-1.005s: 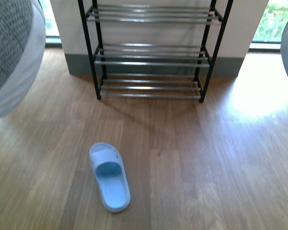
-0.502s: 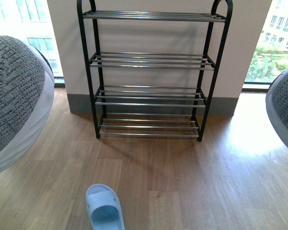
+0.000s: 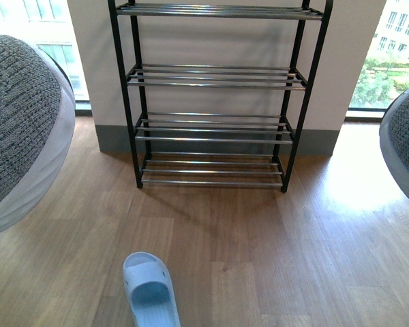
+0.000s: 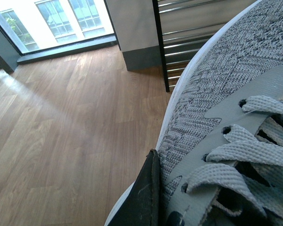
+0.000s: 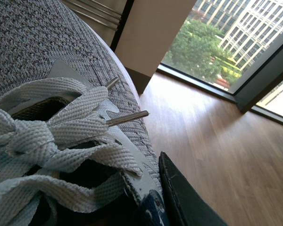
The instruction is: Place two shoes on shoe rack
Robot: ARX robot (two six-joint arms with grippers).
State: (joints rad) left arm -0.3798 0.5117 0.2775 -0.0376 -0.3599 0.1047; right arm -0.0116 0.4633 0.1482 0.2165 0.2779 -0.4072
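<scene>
Fingers: left fingers (image 4: pixel 144 202) clamp left shoe (image 4: pixel 217 94), right fingers (image 5: pixel 184 202) clamp right shoe (image 5: pixel 42 56)
Risk: toes catching shoe rack (image 3: pixel 215 83) bars

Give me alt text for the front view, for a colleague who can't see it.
A black-framed shoe rack with chrome-bar shelves stands ahead against the wall, no shoes on its visible tiers. The grey knit left sneaker and right sneaker loom at the frame's edges, off the floor; a light blue slide sandal lies on the wooden floor in front.

shoe rack (image 3: pixel 215 129) slightly larger than half-second ago; perhaps nearer.
</scene>
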